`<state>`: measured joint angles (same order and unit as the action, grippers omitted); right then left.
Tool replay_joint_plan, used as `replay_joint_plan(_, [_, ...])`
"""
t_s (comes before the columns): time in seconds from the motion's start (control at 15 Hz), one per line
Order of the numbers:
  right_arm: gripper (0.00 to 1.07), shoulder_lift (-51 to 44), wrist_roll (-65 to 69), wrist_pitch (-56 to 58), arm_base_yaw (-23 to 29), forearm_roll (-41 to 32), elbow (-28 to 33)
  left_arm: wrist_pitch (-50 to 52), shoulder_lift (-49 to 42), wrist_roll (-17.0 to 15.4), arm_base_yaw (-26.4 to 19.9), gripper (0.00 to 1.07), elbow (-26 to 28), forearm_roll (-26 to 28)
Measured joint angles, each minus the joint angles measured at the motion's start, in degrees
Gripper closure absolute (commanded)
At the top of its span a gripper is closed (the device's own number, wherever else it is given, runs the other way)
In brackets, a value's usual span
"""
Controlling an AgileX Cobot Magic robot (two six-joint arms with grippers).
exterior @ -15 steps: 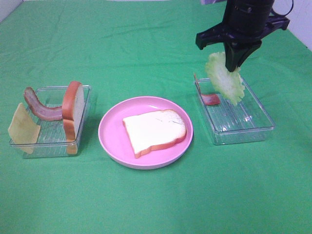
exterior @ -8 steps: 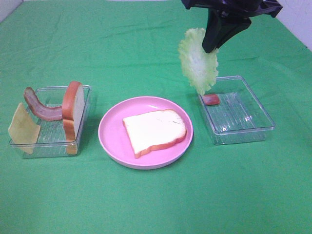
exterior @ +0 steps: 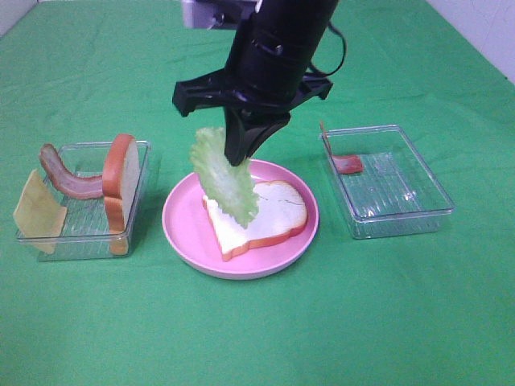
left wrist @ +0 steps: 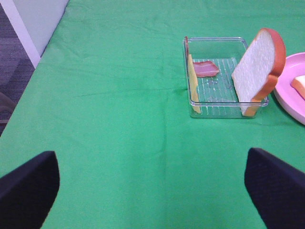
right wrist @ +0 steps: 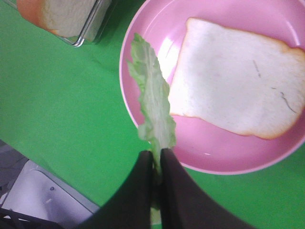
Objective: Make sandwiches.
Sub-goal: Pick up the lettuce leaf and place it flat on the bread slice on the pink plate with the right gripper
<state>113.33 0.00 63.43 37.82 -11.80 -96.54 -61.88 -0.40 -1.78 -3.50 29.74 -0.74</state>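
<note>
My right fingers (right wrist: 143, 179) pinch the lettuce leaf (exterior: 225, 181), which hangs over the 9 o'clock edge of the bread slice (exterior: 269, 213) lying flat on the pink plate (exterior: 181, 221). At the plate's 9 o'clock, a clear tray (exterior: 84, 233) holds upright bread (exterior: 121, 181), bacon (exterior: 68, 178) and cheese (exterior: 36, 211). My left fingers (left wrist: 28, 191) are spread wide, empty, above the green surface (left wrist: 119, 143).

Glossy plate (exterior: 179, 221), clr ribbed trays (exterior: 422, 195) (plastic), matt grn cloth (exterior: 362, 322), ruffled lettuce (exterior: 227, 183)

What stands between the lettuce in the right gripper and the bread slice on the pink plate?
Nothing visible. The right gripper holds the lettuce leaf hanging above the pink plate, by the bread slice's edge. The slice's top face is bare.
</note>
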Motion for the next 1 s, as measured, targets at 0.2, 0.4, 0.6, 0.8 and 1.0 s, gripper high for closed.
replay_joint_plan(0.2, [1.07, 3.61, -2.01, -2.41, 0.8, -2.29, 0.0, 0.0, 0.0, 0.0, 0.0, 0.06, 0.0, 0.0])
replay_joint_plan(0.4, [1.07, 5.73, -4.01, -3.55, 0.8, -4.58, 0.0, 0.0, 0.0, 0.0, 0.0, 0.06, 0.0, 0.0])
replay_joint_plan(0.6, [1.07, 6.13, -4.07, -5.33, 0.8, 0.92, 0.0, 0.0, 0.0, 0.0, 0.0, 0.06, 0.0, 0.0])
replay_joint_plan(0.8, [1.07, 6.25, -3.61, -5.61, 0.8, 5.16, 0.0, 0.0, 0.0, 0.0, 0.0, 0.06, 0.0, 0.0])
replay_joint_plan(1.0, [1.07, 7.45, -2.58, -5.73, 0.8, 9.0, 0.0, 0.0, 0.0, 0.0, 0.0, 0.06, 0.0, 0.0])
